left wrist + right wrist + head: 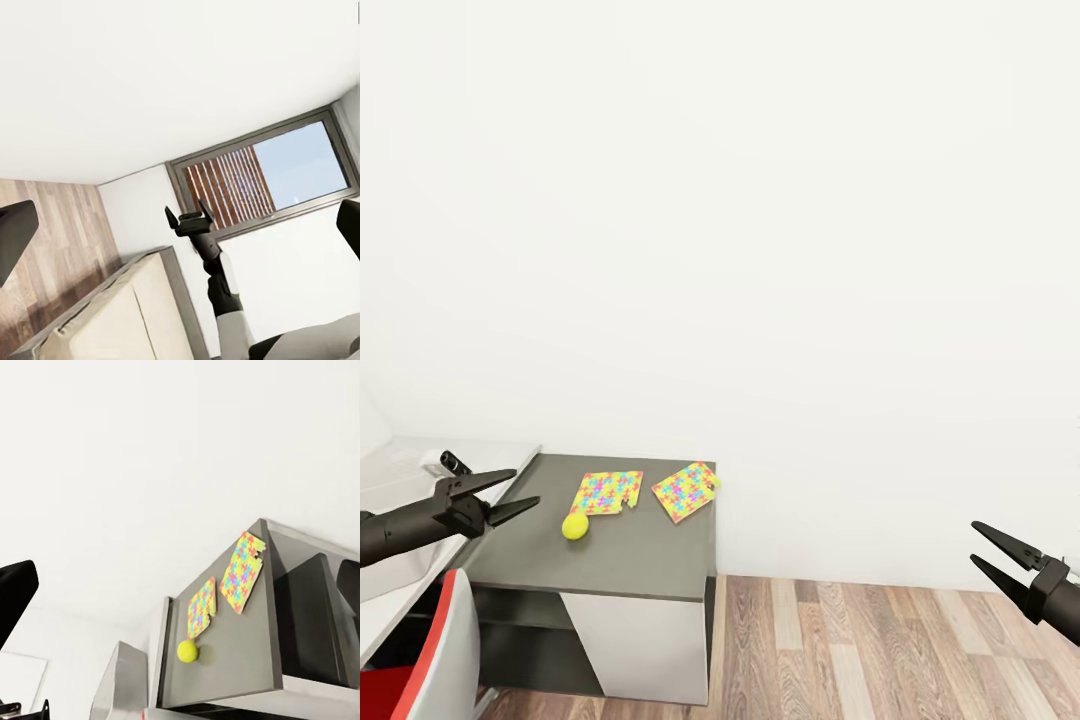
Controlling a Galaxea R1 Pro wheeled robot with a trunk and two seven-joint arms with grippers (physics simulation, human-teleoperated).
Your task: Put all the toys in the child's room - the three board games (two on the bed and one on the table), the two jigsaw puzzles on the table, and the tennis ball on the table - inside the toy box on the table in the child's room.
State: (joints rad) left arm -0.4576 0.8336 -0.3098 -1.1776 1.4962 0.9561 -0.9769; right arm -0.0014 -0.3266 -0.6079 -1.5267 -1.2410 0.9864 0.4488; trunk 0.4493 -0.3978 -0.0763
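Two jigsaw puzzles lie flat on the dark grey corner of the table. The yellow-green tennis ball rests just in front of the left one. The right wrist view also has the puzzles and the ball. My left gripper hangs open at the table's left edge, a little left of the ball, holding nothing. My right gripper is open over the floor, far right of the table. A pale shape under my left arm may be the toy box; I cannot tell. The board games are out of view.
A red chair stands at the lower left by the table. Wood plank floor lies right of the table, below a bare white wall. The left wrist view takes in the beige bed, a grey-framed window and my right gripper.
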